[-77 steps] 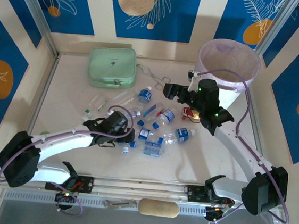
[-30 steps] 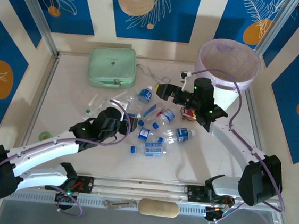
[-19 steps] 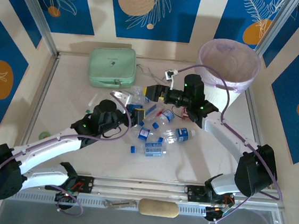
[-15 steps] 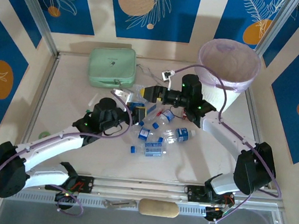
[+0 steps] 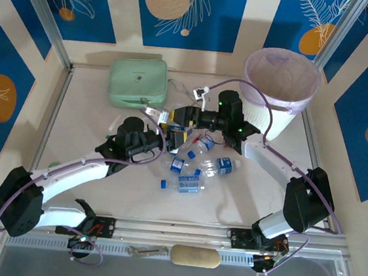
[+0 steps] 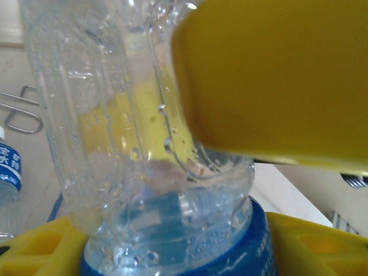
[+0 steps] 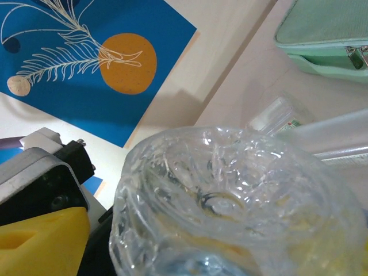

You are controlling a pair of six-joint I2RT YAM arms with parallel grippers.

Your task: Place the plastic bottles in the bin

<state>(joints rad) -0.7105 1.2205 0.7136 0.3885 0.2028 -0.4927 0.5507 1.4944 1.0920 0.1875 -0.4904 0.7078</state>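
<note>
A clear plastic bottle [image 5: 172, 125] with a blue label hangs above the table's middle, between the two grippers. My left gripper [image 5: 164, 136] is shut on its labelled part [image 6: 172, 253]. My right gripper [image 5: 181, 116] reaches in from the right. One of its yellow fingers [image 6: 276, 75] lies against the bottle's side [image 6: 115, 115], and the other shows through the plastic. The bottle's base [image 7: 230, 195] sits close in front of the right wrist camera, so I cannot see whether those fingers press it. The bin [image 5: 251, 71] stands at the back right. Several more bottles [image 5: 224, 165] lie on the table.
A mint-green zip case [image 5: 137, 82] lies at the back left, and its edge [image 7: 328, 34] shows in the right wrist view. A wire clip [image 6: 20, 112] rests on the table beside it. The loose bottles cluster under and in front of the grippers [image 5: 189, 181].
My left arm has lifted the bottle up and toward the back. My right gripper has swung left from beside the bin to meet it, and its jaws have narrowed around the bottle.
</note>
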